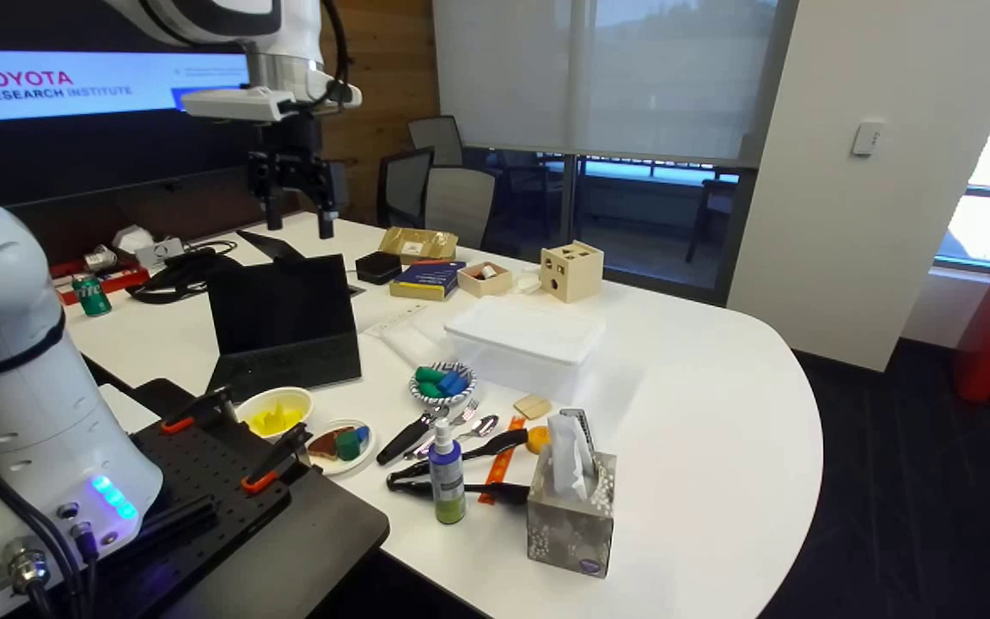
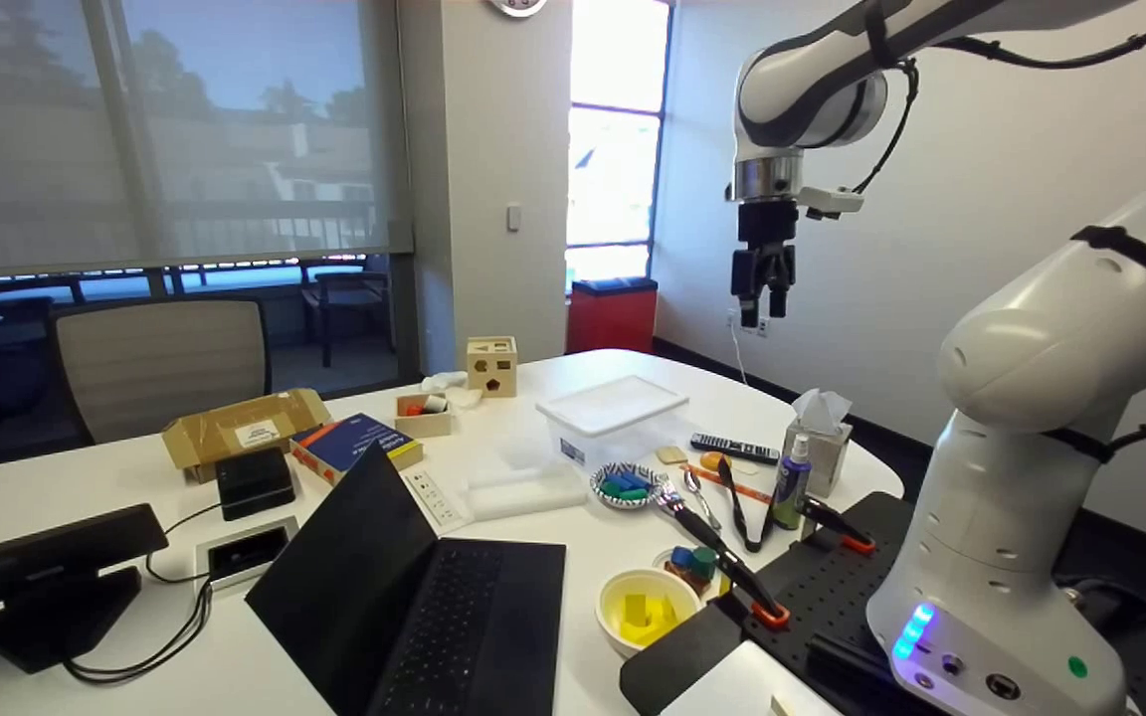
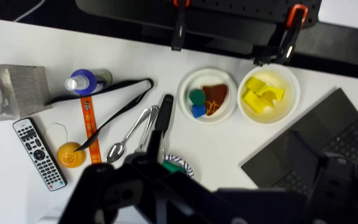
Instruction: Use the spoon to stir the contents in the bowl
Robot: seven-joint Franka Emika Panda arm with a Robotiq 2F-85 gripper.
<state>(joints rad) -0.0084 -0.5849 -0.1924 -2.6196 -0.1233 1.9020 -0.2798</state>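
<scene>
Currently, the gripper is held high above the tabletop and its jaws are parted, as is shown in both exterior views; in the wrist view they are blurred. The patterned bowl is set on the tabletop near the lidded box, and green blocks and blue blocks are held in it; in the wrist view it is partly hidden by the gripper. The spoon is laid flat near that bowl but apart from it, its handle end just beside that of the fork; whether the two touch cannot be told. Beside the fork a black-handled tool is placed. Farther along, coloured lumps are carried on a plate, and just beside it yellow pieces are contained in a pale bowl. On the spoon's other side, an orange strip is crossed by spread tongs, by which a spray bottle is stood upright. Past the tongs, the tissue box and the remote are seen; an open laptop is set near the pale bowl.
</scene>
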